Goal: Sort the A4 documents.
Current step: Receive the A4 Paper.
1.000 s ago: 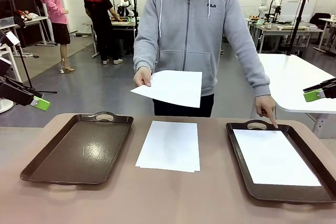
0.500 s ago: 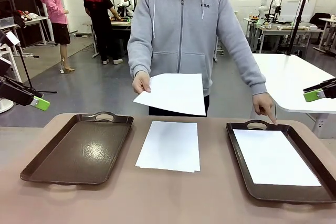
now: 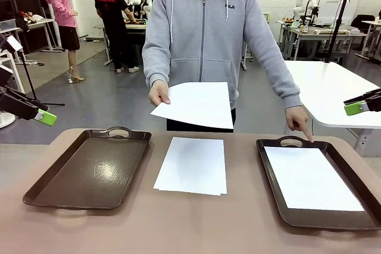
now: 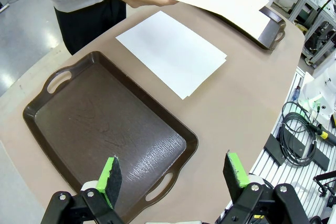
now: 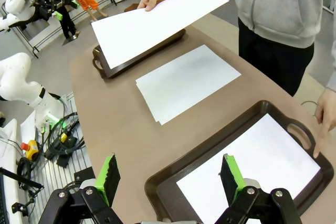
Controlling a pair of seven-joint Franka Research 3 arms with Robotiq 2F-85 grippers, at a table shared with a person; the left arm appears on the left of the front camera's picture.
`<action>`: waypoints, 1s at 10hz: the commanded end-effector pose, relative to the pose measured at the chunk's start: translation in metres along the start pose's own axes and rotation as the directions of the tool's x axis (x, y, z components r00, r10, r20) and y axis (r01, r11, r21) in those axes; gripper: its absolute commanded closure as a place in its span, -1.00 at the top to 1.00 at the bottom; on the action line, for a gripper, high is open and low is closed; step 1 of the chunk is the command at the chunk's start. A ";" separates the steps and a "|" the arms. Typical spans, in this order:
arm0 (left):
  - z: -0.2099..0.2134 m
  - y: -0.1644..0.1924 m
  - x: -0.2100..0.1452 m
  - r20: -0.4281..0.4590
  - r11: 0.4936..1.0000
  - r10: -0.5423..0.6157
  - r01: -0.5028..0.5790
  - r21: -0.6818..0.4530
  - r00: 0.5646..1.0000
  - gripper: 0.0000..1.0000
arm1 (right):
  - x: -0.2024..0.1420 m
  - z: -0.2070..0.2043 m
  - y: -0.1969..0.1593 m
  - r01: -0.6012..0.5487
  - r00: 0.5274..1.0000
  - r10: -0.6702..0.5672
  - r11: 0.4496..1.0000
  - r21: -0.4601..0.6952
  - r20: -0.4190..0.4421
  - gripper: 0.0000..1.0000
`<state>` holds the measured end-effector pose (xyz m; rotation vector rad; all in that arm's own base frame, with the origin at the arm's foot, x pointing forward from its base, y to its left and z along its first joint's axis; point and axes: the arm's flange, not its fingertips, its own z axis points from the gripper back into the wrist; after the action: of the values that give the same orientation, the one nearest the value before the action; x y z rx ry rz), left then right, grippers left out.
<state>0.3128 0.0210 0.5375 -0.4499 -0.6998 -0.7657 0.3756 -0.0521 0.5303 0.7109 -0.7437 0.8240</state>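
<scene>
Stack of plain white A4 sheets point(image 3: 192, 165) is laid flat on the tan table point(image 3: 196, 224), between two dark brown trays with handles. A single sheet point(image 3: 311, 178) is laid inside the right tray point(image 3: 271, 173), covering most of its floor. The left tray point(image 3: 89, 171) is seen with a bare, glossy floor. A third sheet point(image 3: 196, 105) is held in the air over the far edge of the table, above the stack, pinched at one corner by the person's right hand point(image 3: 159, 93). The person's left hand point(image 3: 297, 120) is lowered with its index finger pointed down, just beside the far handle of the right tray. A grey zipped hoodie point(image 3: 202, 52) is worn by the person; the small print on its chest can be read as "FILA".

The left gripper point(image 4: 173, 169) is held in the air beyond the table's left side, its green-padded fingers spread wide with nothing between them. The right gripper point(image 5: 170, 174) is held likewise beyond the right side, released and gripping nothing. Both are well apart from every sheet.
</scene>
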 end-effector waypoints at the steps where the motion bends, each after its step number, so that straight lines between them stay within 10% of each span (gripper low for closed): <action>1: 0.000 0.002 -0.002 0.015 1.000 -0.018 0.018 -0.015 1.000 1.00 | 0.001 -0.001 0.001 -0.004 1.000 0.004 1.000 0.003 0.000 1.00; 10: 0.000 0.002 -0.002 0.015 1.000 -0.018 0.018 -0.015 1.000 1.00 | -0.001 -0.002 0.001 0.031 0.999 -0.032 0.999 0.042 0.014 1.00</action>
<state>0.3128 0.0210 0.5375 -0.4499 -0.6998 -0.7657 0.3751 -0.0513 0.5298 0.7227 -0.7393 0.8230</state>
